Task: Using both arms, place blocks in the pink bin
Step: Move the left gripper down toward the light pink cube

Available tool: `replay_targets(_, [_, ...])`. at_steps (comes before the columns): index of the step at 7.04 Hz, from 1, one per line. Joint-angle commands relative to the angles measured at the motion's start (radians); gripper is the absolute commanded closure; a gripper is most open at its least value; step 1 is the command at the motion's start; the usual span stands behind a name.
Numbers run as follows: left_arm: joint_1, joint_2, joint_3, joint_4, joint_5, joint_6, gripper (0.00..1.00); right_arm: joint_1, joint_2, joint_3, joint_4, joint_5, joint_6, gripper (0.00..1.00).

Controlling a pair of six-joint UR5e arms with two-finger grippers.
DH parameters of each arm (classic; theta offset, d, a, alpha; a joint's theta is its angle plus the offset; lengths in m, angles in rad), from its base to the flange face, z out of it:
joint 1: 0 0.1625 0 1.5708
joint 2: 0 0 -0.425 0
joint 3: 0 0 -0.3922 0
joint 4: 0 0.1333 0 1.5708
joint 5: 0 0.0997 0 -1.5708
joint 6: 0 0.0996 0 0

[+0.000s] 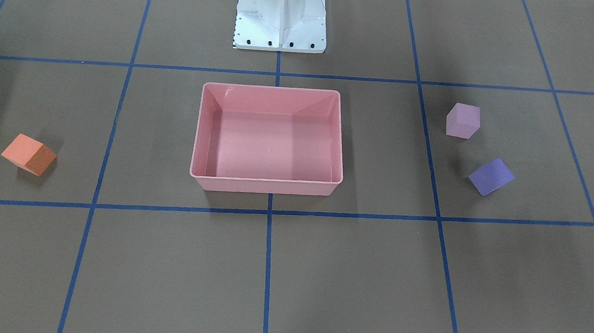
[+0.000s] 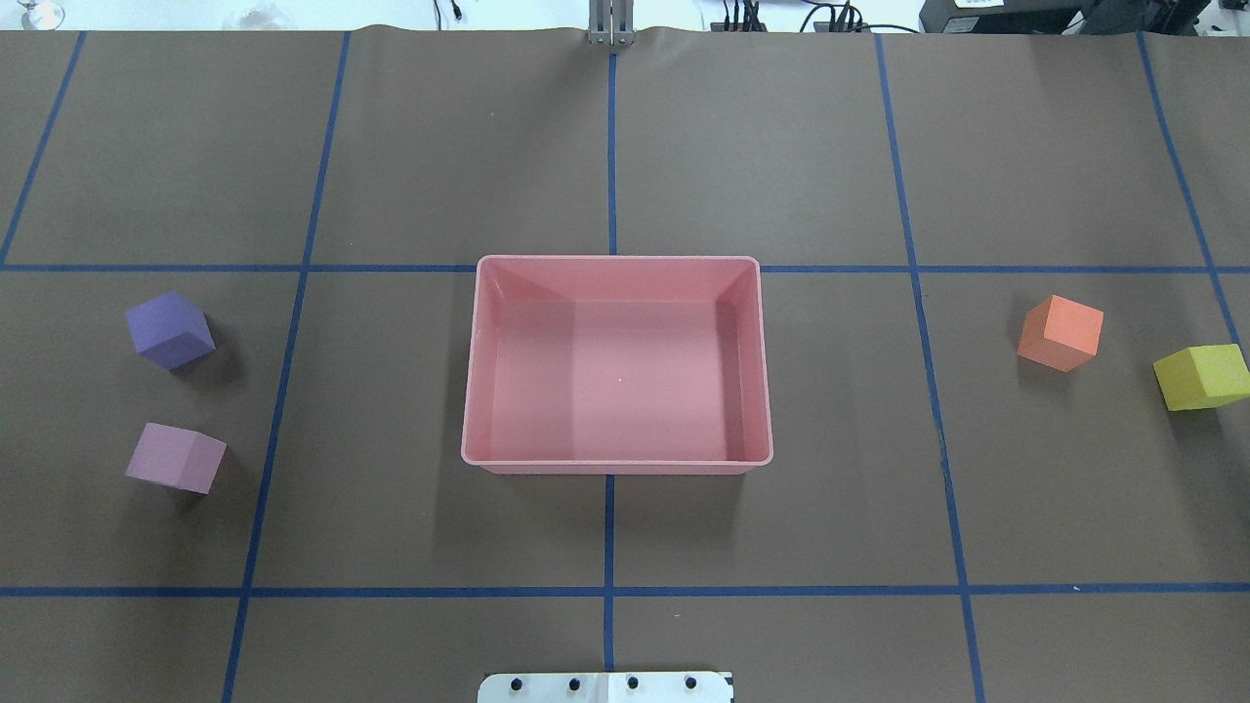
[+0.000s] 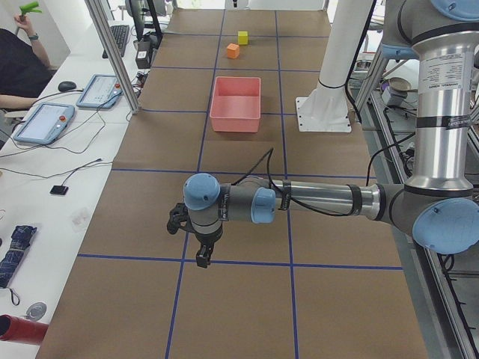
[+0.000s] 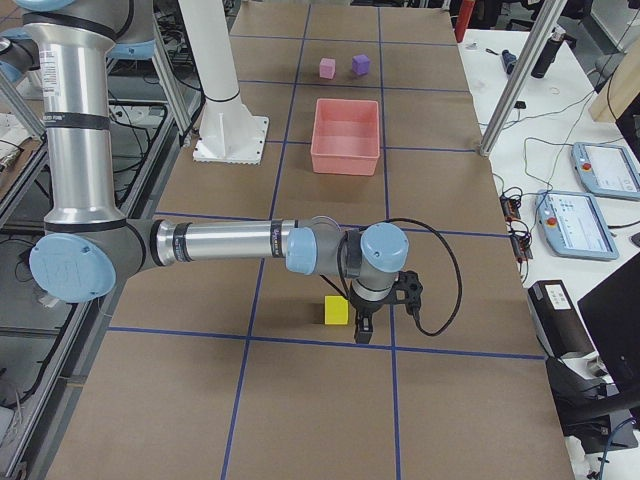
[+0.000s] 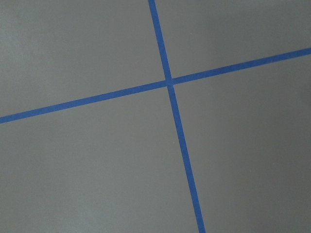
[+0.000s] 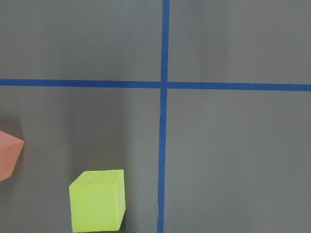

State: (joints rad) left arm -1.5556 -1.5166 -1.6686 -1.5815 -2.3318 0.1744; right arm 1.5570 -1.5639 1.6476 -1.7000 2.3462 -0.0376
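Note:
The pink bin stands empty at the table's middle; it also shows in the front view. On the robot's left lie the purple block and the lilac block. On its right lie the orange block and the yellow block. My left gripper hangs over bare table far beyond the left blocks, seen only in the left side view. My right gripper hangs just beside the yellow block. Both are open. The right wrist view shows the yellow block.
The white metal base stands at the robot's side of the table. Blue tape lines form a grid on the brown cover. Operator tablets and cables lie on the white bench along the table's far side.

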Motion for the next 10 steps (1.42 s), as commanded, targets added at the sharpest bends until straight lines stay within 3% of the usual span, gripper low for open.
replay_targets(1, [0.000, 0.001, 0.001, 0.000, -0.001, 0.000, 0.00, 0.000, 0.001, -0.002, 0.008, -0.001, 0.001, 0.00])
replay_targets(5, [0.000, -0.036, -0.013, -0.015, -0.003, -0.006, 0.00, 0.000, 0.001, 0.001, 0.008, -0.001, 0.004, 0.00])
replay_targets(8, [0.002, -0.069, -0.084, -0.043, -0.037, -0.015, 0.00, 0.000, 0.010, 0.011, 0.008, 0.005, 0.004, 0.00])
replay_targets(10, [0.058, -0.100, -0.114, -0.055, -0.165, -0.210, 0.00, 0.000, 0.015, 0.011, 0.010, 0.005, 0.004, 0.00])
